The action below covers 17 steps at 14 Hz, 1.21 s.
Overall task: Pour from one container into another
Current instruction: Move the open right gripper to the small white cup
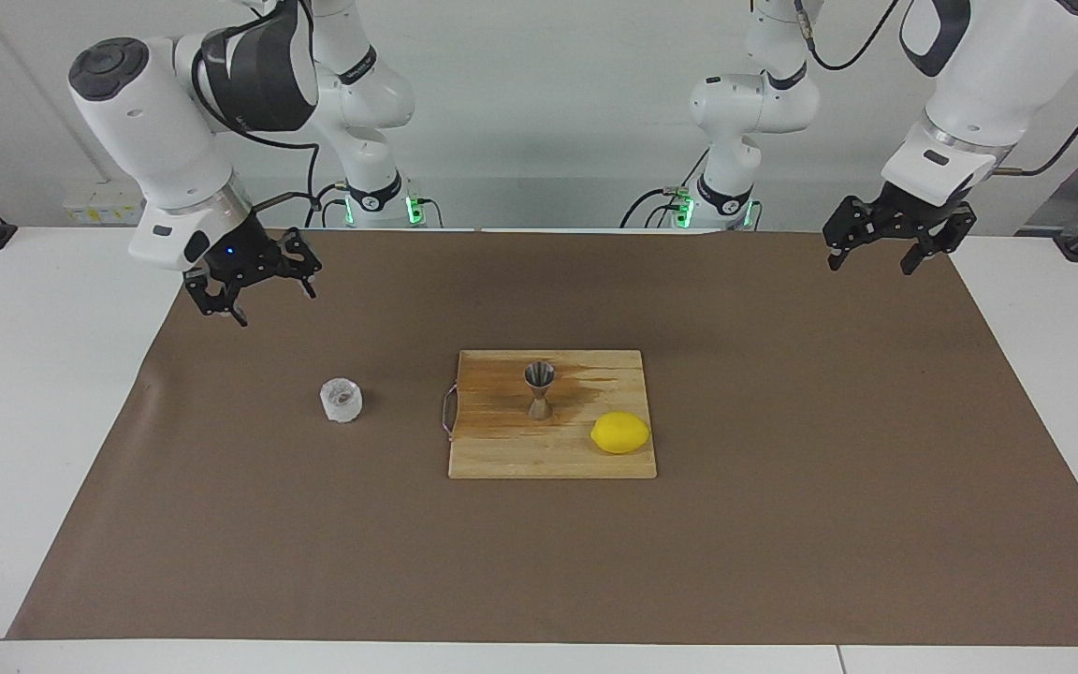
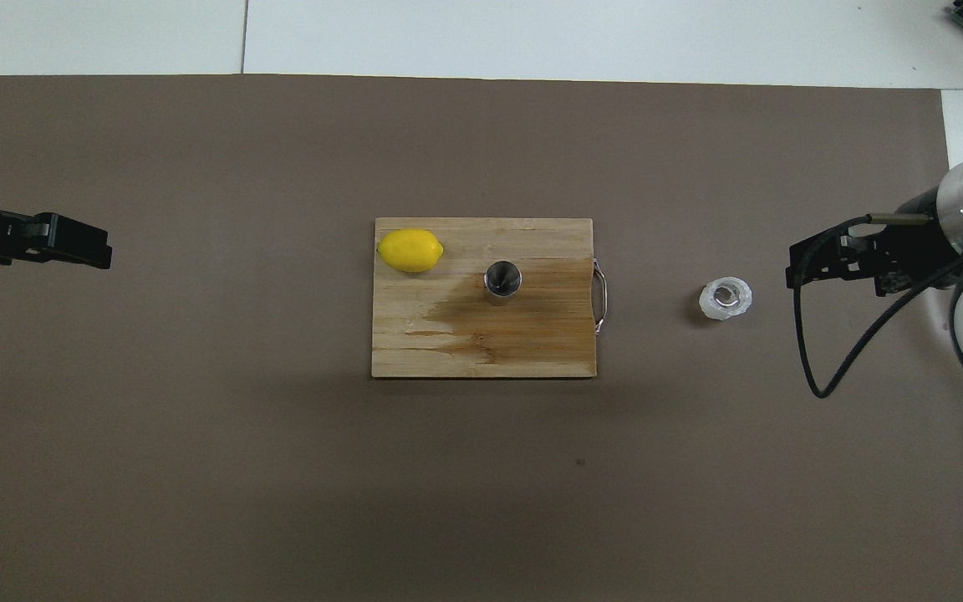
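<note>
The clear faceted cup (image 1: pixel 341 400) stands upright on the brown mat beside the board, toward the right arm's end of the table; it also shows in the overhead view (image 2: pixel 726 299). The steel jigger (image 1: pixel 539 388) stands upright on the wooden cutting board (image 1: pixel 502 449), seen from above in the overhead view (image 2: pixel 502 280). My right gripper (image 1: pixel 263 298) is open and empty, raised over the mat a short way from the cup, toward the right arm's end (image 2: pixel 795 269). My left gripper (image 1: pixel 876 257) is open and empty, raised over the mat at the left arm's end (image 2: pixel 101 251).
A yellow lemon (image 1: pixel 620 432) lies on the board's corner farther from the robots, beside the jigger (image 2: pixel 410 250). The board (image 2: pixel 448 343) has a wet dark patch and a metal handle facing the cup. The brown mat (image 1: pixel 782 524) covers most of the white table.
</note>
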Motion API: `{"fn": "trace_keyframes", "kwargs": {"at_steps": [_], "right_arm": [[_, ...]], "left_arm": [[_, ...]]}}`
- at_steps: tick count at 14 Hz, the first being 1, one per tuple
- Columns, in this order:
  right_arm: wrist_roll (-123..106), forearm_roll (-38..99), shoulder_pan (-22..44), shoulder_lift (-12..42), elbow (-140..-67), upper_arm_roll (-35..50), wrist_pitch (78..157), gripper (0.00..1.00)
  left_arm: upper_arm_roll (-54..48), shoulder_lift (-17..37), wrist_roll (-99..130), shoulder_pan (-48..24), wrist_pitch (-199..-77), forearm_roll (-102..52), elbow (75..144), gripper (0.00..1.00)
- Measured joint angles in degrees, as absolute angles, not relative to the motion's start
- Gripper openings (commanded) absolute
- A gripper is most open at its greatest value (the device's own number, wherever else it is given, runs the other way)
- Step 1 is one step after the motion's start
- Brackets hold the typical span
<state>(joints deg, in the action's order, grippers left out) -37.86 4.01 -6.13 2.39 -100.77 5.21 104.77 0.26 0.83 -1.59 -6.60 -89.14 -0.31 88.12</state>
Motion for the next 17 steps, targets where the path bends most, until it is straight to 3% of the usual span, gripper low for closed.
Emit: {"fn": "trace_keyframes", "kwargs": {"at_steps": [3, 7, 12, 17], "right_arm": [[-56.7, 5.8, -8.6, 4.9, -105.7, 5.2, 111.7, 1.00], [-81.5, 18.3, -12.3, 10.6, -110.6, 5.2, 120.3, 1.00], [-105.5, 36.3, -15.3, 11.8, -115.3, 5.2, 118.8, 1.00], [-117.1, 45.3, -17.4, 13.1, -117.3, 5.3, 116.0, 1.00]], "left_arm": [[0.3, 0.8, -1.6, -6.6, -88.9, -0.3, 88.2, 1.00], [0.3, 0.6, -1.6, -6.6, -87.5, -0.3, 88.8, 1.00], [0.2, 0.5, -1.6, -6.6, -87.6, -0.3, 88.9, 1.00], [0.5, 0.5, -1.6, -6.5, -87.6, -0.3, 88.9, 1.00]]}}
